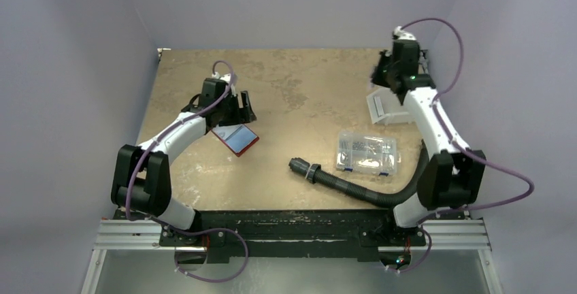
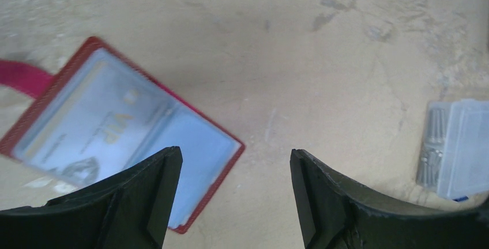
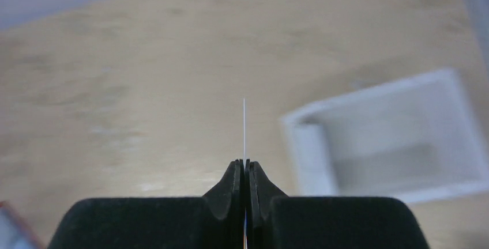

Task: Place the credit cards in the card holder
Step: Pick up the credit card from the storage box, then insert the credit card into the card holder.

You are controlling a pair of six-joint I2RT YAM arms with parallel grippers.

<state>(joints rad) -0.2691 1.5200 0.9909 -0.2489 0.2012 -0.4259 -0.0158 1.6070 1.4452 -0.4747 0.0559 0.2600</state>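
The red card holder (image 1: 235,139) lies open and flat on the table, with a blue card face showing under its clear sleeves (image 2: 115,128) and its red tab (image 2: 23,79) sticking out to the left. My left gripper (image 2: 233,154) hovers open just over the holder's right edge, nothing between its fingers. My right gripper (image 1: 381,76) is raised at the back right beside the white tray. In the right wrist view it (image 3: 244,162) is shut on a thin credit card (image 3: 244,128) seen edge-on, standing up out of the fingertips.
A white plastic tray (image 1: 388,107) (image 3: 403,139) sits at the back right under the right arm. A clear compartment box (image 1: 367,152) (image 2: 458,145) of small parts lies mid-right. A black corrugated hose (image 1: 340,184) runs along the table's near side.
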